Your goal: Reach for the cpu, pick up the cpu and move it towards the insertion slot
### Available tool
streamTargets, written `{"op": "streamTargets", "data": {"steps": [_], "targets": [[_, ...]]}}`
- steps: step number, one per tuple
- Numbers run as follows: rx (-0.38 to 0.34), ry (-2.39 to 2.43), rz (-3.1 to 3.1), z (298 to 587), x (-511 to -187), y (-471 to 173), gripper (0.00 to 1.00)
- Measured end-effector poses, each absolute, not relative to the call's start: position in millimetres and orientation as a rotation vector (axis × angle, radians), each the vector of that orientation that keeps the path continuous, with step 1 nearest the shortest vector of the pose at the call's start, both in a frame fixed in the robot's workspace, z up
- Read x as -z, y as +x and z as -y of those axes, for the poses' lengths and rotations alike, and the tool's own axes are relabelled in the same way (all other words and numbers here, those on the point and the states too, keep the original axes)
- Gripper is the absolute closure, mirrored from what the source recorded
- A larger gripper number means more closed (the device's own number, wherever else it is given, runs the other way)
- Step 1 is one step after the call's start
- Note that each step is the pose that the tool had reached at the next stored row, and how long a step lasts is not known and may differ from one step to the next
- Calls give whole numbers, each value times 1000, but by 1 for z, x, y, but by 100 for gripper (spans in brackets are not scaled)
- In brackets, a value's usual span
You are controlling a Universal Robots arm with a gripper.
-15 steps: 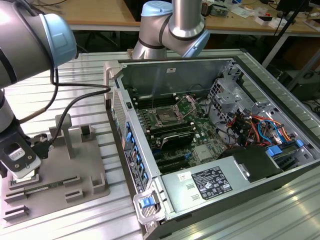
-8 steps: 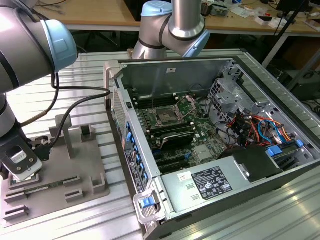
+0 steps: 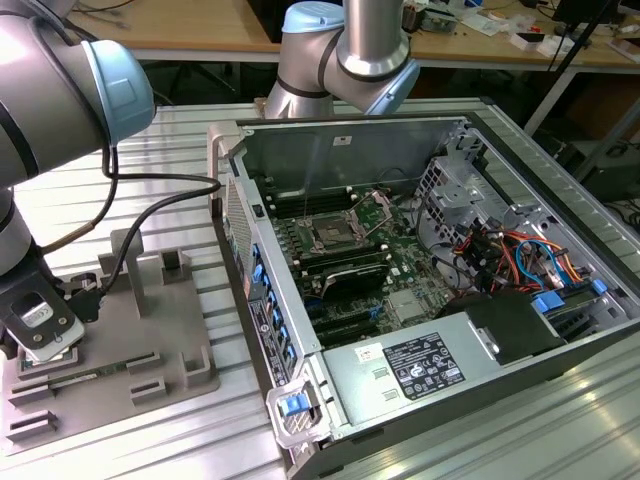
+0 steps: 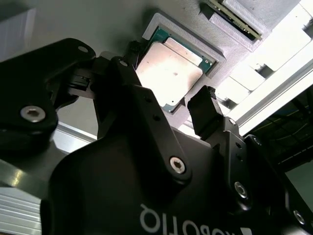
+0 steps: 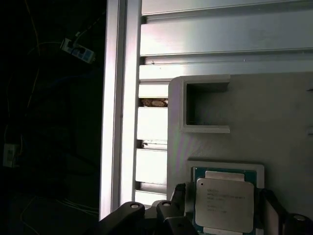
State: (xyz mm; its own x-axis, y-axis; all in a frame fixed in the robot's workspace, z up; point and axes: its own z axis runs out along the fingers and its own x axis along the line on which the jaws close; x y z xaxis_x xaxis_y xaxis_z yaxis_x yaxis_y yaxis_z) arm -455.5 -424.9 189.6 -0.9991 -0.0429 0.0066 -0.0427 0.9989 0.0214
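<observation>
The cpu (image 5: 225, 203) lies flat in a recess of the grey tray (image 3: 185, 345) on the tabletop (image 3: 170, 150). The gripper (image 4: 168, 77) hangs over it, jaws apart, one at each opposite edge. The insertion slot (image 3: 330, 237) sits well apart, inside the open computer case (image 3: 350, 150), beyond its side wall.

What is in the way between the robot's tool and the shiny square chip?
Nothing visible. The open tool hangs right over the cpu, straddling it, with just air between them. The cpu lies flat in a recess of the grey tray.
</observation>
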Motion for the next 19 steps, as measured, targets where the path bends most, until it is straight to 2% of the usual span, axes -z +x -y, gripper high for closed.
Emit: {"op": "streamTargets", "data": {"steps": [3, 4, 13, 16, 19], "targets": [[33, 67, 3134, 425, -190, -456, 33], [33, 67, 3134, 425, -190, -456, 41], [33, 67, 3134, 425, -189, -455, 41], [33, 67, 3134, 425, -189, -455, 45], [33, 67, 3134, 425, -189, -455, 45]]}}
